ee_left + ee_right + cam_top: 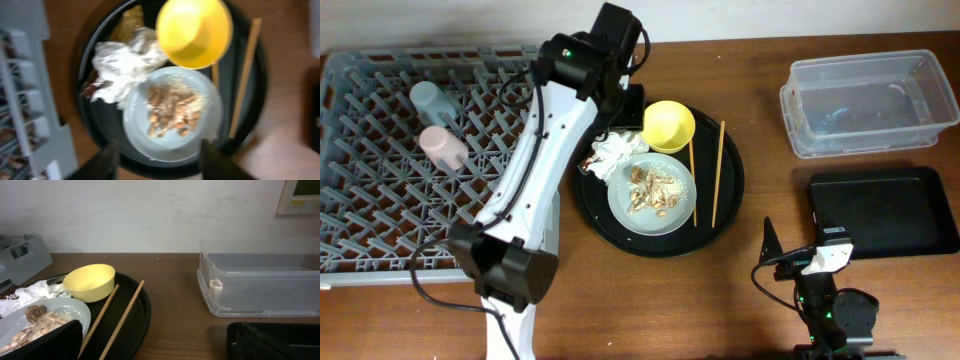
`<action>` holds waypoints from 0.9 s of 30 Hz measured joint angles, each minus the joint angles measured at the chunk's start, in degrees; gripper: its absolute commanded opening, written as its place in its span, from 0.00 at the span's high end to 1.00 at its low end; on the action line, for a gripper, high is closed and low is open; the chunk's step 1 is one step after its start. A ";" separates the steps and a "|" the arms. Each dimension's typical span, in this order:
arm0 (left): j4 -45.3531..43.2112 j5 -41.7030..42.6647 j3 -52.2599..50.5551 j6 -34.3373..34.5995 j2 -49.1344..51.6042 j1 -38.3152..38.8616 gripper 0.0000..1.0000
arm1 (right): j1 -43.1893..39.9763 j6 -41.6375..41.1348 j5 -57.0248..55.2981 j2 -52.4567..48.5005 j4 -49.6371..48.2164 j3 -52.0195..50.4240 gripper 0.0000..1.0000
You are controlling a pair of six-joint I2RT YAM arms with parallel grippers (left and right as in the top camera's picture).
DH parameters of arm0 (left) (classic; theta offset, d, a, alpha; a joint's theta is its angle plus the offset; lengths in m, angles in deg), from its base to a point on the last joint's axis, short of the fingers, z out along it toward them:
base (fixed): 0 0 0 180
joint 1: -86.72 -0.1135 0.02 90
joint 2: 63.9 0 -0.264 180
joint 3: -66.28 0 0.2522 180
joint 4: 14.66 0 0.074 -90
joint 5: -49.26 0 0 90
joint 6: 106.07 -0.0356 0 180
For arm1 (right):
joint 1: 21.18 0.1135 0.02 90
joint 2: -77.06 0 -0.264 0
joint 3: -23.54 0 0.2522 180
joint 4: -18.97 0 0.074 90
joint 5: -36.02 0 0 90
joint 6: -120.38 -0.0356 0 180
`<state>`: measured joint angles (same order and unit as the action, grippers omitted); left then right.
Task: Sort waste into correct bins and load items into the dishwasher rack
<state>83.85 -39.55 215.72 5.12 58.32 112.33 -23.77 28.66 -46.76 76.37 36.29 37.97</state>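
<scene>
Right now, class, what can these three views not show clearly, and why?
Overhead: left arm hides part of the napkins.
Overhead: marks inside the clear tub too small to identify.
Left wrist: blur smears the food scraps.
Right wrist: bottom edge cuts off the flat black tray and plate.

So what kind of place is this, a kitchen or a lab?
Likely a robotics lab's dish-clearing setup: a dishwasher rack, a round tray with a dirty plate, and a robot arm over a wooden table.
</scene>
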 measured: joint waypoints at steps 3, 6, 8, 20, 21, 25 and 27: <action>4.24 -3.58 0.00 0.98 0.28 -3.61 0.53 | 0.00 -0.02 0.00 0.00 0.00 0.00 0.02; 10.49 -5.05 -0.04 2.56 0.28 -13.51 0.00 | 0.00 0.00 0.00 0.00 0.00 0.00 0.02; 11.65 -5.40 -0.04 3.37 0.28 -21.70 0.00 | 0.00 -0.04 -0.02 0.00 0.00 0.00 0.02; 11.91 -2.91 -0.04 4.15 0.28 -40.70 0.00 | -0.07 -55.39 34.34 0.02 -13.09 -0.09 0.02; 11.89 -2.99 -0.04 4.13 0.28 -40.74 0.00 | -0.07 -58.21 34.69 -0.09 -17.90 -0.07 0.02; 11.91 -2.97 -0.04 4.15 0.28 -40.74 0.00 | -0.07 -62.51 34.64 -0.35 -20.28 3.06 0.02; 11.87 -2.95 -0.04 4.15 0.28 -40.74 0.00 | -0.07 -60.89 34.45 -2.38 -16.28 5.49 0.02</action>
<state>95.72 -42.50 215.67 9.27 58.60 71.58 -23.83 -32.23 -12.31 73.99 20.00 43.45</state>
